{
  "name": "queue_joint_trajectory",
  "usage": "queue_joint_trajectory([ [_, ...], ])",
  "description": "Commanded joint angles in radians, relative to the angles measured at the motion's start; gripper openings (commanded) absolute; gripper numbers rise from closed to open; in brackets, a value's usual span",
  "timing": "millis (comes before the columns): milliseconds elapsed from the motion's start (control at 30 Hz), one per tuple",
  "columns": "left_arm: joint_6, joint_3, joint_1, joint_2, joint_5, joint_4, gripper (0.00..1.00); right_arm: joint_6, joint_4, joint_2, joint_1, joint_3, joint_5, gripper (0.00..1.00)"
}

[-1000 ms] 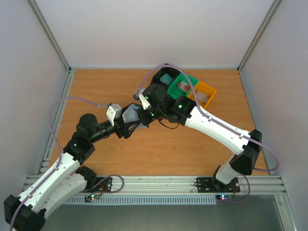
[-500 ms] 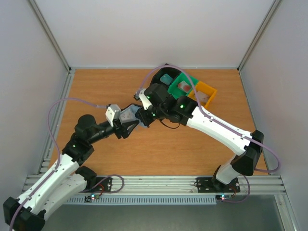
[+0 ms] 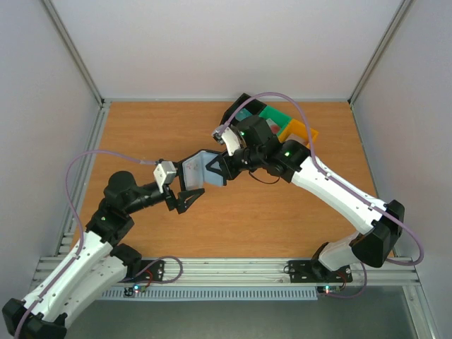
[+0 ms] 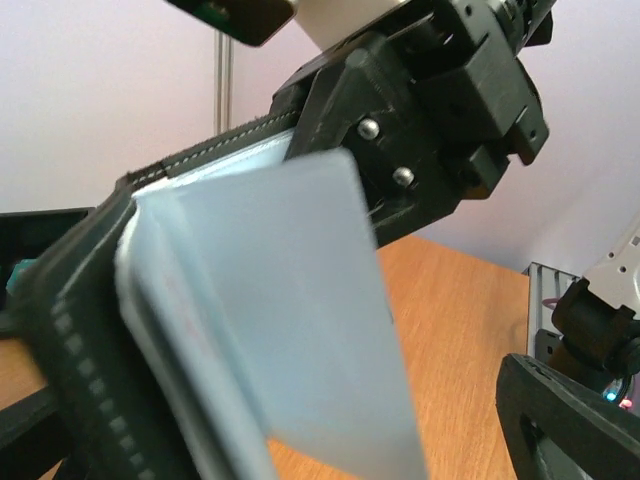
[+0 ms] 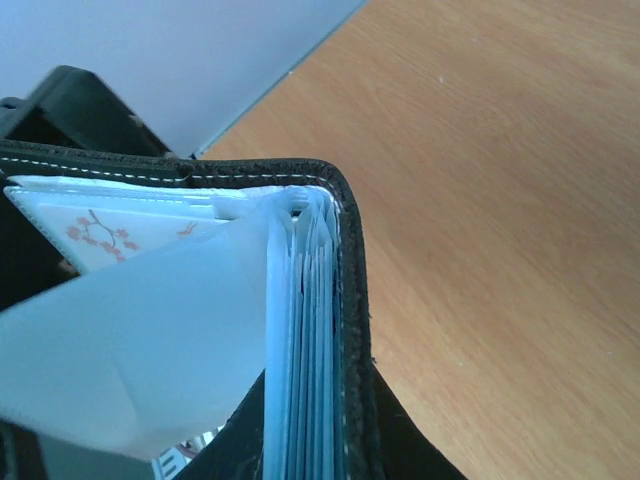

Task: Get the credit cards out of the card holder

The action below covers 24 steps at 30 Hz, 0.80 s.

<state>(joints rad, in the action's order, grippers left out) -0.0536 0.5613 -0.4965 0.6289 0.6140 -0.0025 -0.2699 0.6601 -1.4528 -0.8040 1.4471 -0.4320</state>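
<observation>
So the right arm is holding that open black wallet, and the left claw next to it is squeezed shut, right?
Not quite: the left gripper is open, its fingers spread apart, as the top view shows. The rest holds: the right gripper grips the open black card holder, with the left one beside it.

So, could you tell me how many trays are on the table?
3, in a row near the far edge, left to right: black tray, green tray, orange tray. The right arm partly covers them.
</observation>
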Motion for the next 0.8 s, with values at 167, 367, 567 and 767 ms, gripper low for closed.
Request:
queue_joint_trajectory([
  [167,0.058,0.068,0.057,-0.039,0.067,-0.068,0.99,-0.029,-0.038,0.049,0.01,-0.005,-0.055,0.01],
  [367,0.072,0.09,0.091,-0.05,0.058,-0.083,0.99,-0.029,-0.038,0.039,0.011,0.0,-0.061,0.01],
  [567,0.067,0.082,0.097,-0.038,0.003,-0.111,0.75,-0.055,-0.034,0.054,0.011,0.0,-0.096,0.01],
  [767,0.029,0.083,0.101,-0.038,0.031,-0.114,0.3,-0.127,-0.022,0.098,0.011,-0.025,-0.202,0.01],
])
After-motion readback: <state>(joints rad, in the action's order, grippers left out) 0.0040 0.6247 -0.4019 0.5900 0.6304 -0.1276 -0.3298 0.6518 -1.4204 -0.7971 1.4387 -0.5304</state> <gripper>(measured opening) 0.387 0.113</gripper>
